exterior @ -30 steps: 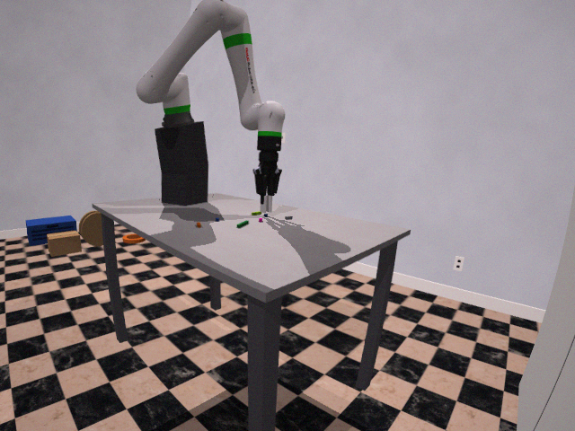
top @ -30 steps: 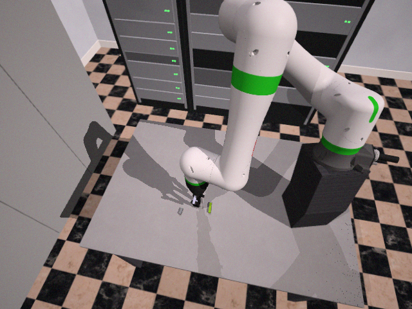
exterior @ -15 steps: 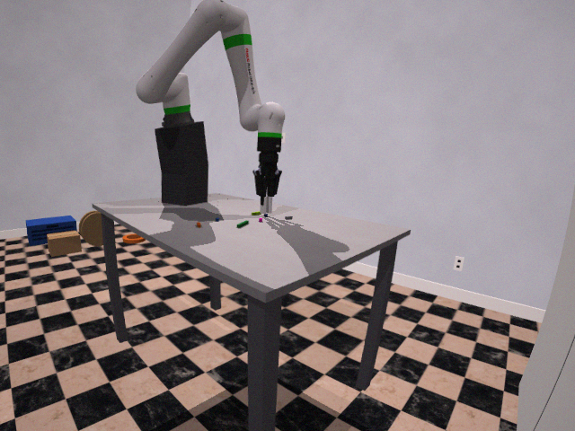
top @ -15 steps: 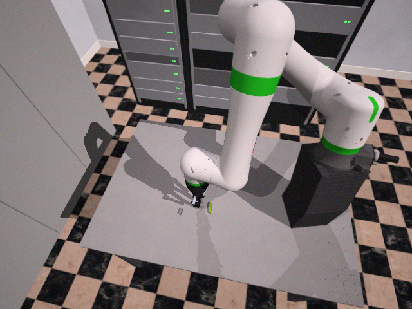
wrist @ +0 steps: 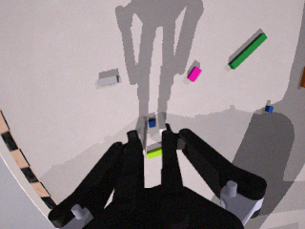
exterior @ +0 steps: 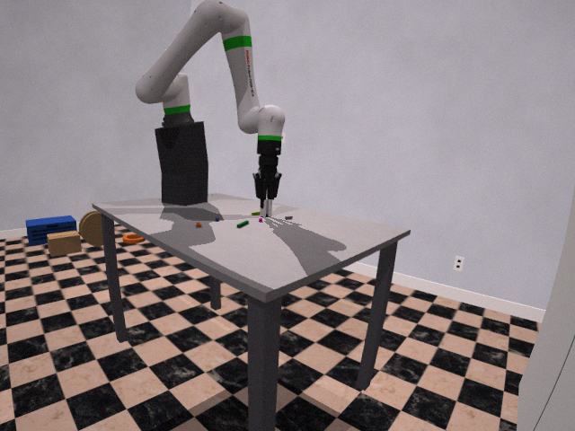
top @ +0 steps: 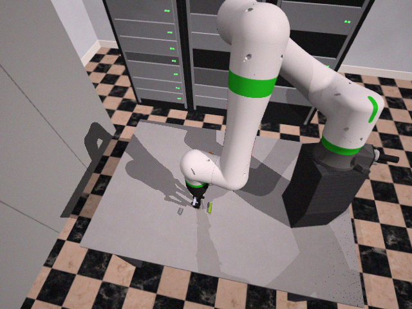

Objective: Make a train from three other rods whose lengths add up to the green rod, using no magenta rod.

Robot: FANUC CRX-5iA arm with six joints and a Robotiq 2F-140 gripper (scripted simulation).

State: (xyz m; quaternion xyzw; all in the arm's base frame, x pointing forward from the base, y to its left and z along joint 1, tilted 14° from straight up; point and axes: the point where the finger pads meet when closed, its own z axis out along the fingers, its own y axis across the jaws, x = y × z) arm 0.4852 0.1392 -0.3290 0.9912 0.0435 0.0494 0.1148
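My gripper (wrist: 152,122) (top: 195,203) (exterior: 263,213) points straight down with its fingertips at the table top (top: 132,226) (exterior: 278,264). Its fingers stand narrowly apart around a small blue rod (wrist: 152,124), with a slight gap on each side. The lime rod (wrist: 154,152) (top: 209,206) (exterior: 255,213) lies close behind the fingers. The grey rod (wrist: 109,78) (top: 179,210) (exterior: 288,216) lies to one side. The magenta rod (wrist: 194,74) (exterior: 260,220), the green rod (wrist: 248,50) (exterior: 242,224), a second blue rod (wrist: 270,109) (exterior: 216,218) and the orange rod (wrist: 303,78) (exterior: 199,224) lie on the other side.
The arm's black base block (top: 326,186) (exterior: 181,162) stands on a far corner of the table. Server racks (top: 156,49) stand behind the table. A blue crate (exterior: 49,228), a box and round things lie on the floor.
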